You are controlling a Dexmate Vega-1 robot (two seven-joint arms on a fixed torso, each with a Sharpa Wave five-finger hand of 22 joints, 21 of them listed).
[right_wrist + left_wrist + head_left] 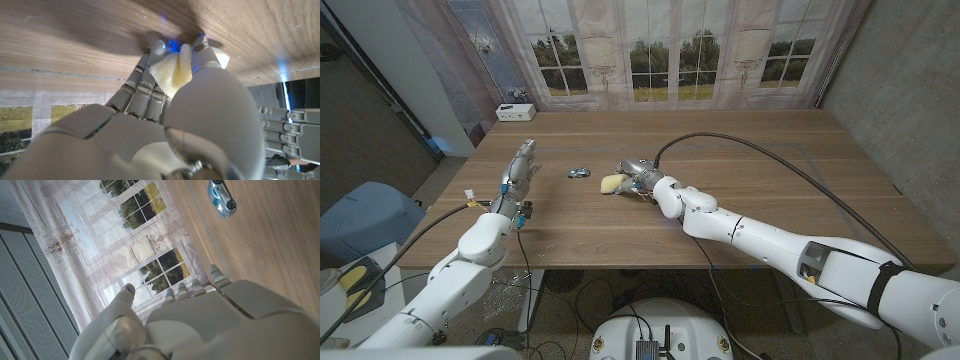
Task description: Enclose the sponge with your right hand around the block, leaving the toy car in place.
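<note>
Right hand (165, 95) fingers clasp the yellow sponge (175, 72) mid-table on the wooden table (750, 135), beside the toy car (580, 173). Left hand (517, 172) stands apart, fingers extended, holding nothing. Curtained windows (670, 50) back the room.

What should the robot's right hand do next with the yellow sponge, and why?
Probably close a little tighter, without sliding. The right hand already has its fingers around the sponge, which still pokes out between them. The toy car sits apart on the left-hand side, so staying put should leave it alone.
</note>
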